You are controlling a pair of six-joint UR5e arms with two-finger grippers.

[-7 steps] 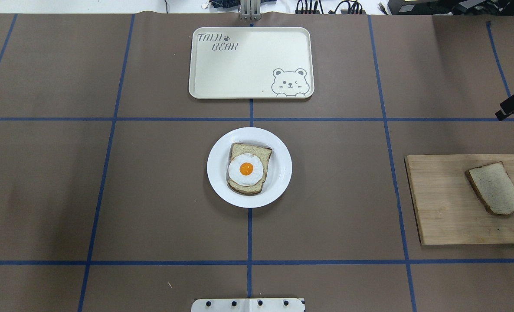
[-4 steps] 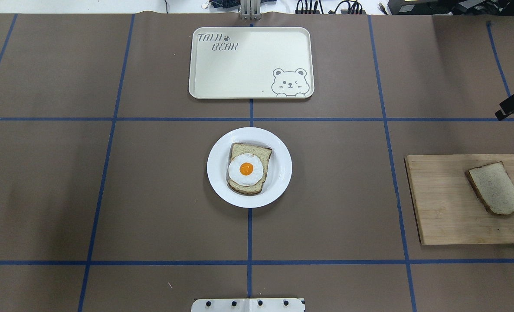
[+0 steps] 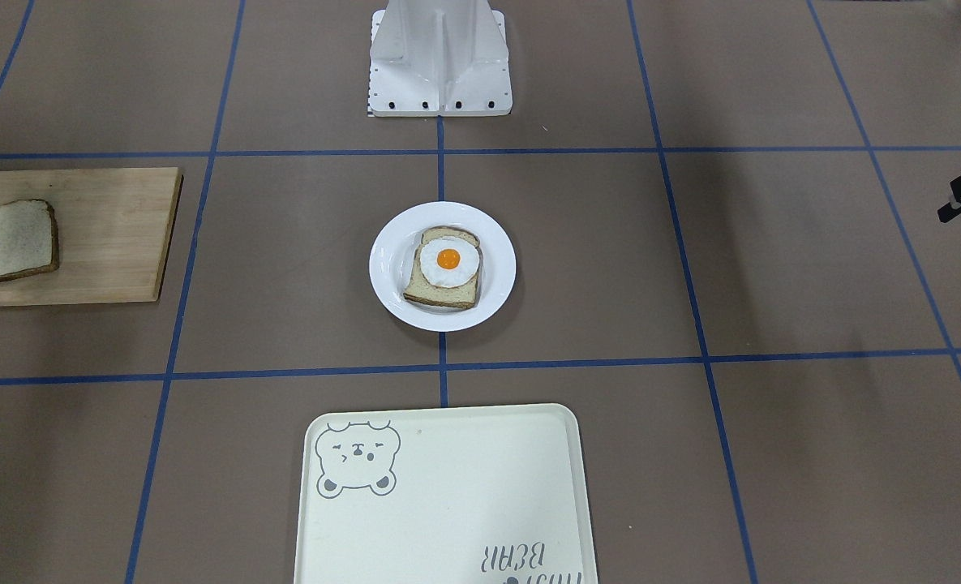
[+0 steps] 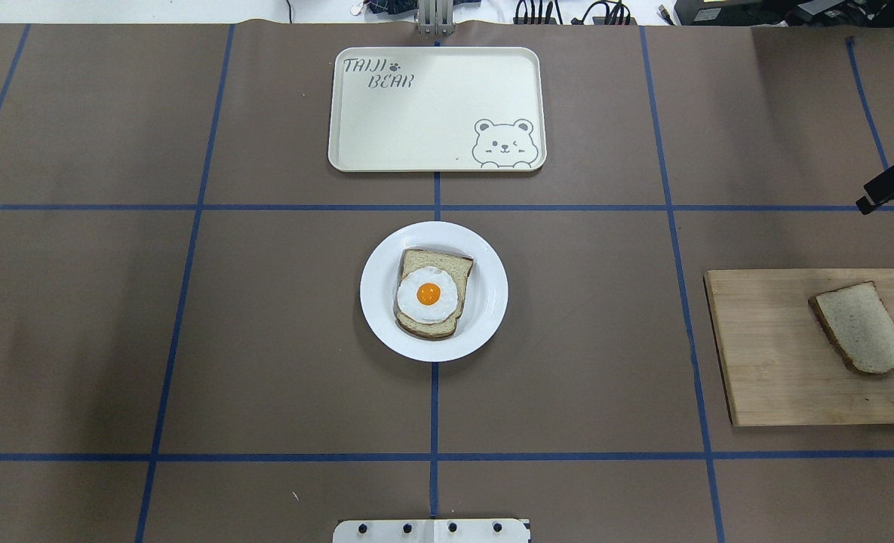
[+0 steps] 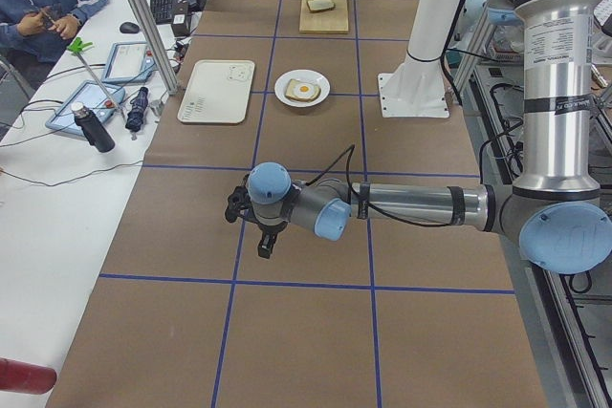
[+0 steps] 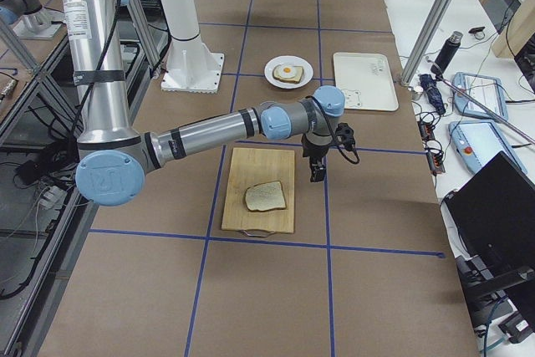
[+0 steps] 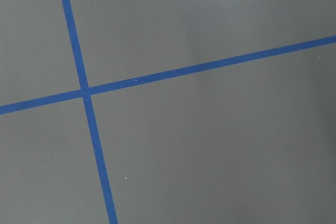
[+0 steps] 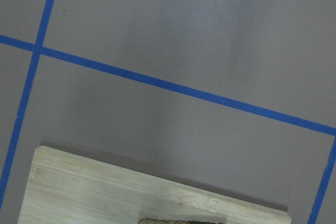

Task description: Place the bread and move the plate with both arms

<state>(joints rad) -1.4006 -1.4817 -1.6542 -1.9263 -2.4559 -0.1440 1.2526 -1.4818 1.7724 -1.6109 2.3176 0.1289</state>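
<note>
- Bread point(image 4: 859, 328) lies flat on the board point(image 4: 763, 354), well off from the plate point(image 4: 377, 298) on the right-arm side. Not picked up yet.
- Plate sits mid-desk point(image 4: 265, 339) with an egg slice point(image 4: 429, 294) on it. The tray point(image 4: 431, 105) is just beyond the plate, away from the robot base.
- Right hand point(image 6: 317, 175) hangs well out from the plate on the bread side, off the board's edge and not over the bread. Can't tell if its fingers are apart or together.
- Left hand point(image 5: 266, 246) is far out on the plate's other side, over bare desk. Can't tell its state either.
- Risk: the bread is thin and flat, so a low approach could jam the fingers into the board, or they could nip only the crust and the slice sags or drops on the way to the plate.
- Risk: the egg top looks slick and domed, so bread set off-centre could slide off.
- Risk: the plate rim is glossy. Uneven lift by the two hands would tilt it and shed the stack.
</note>
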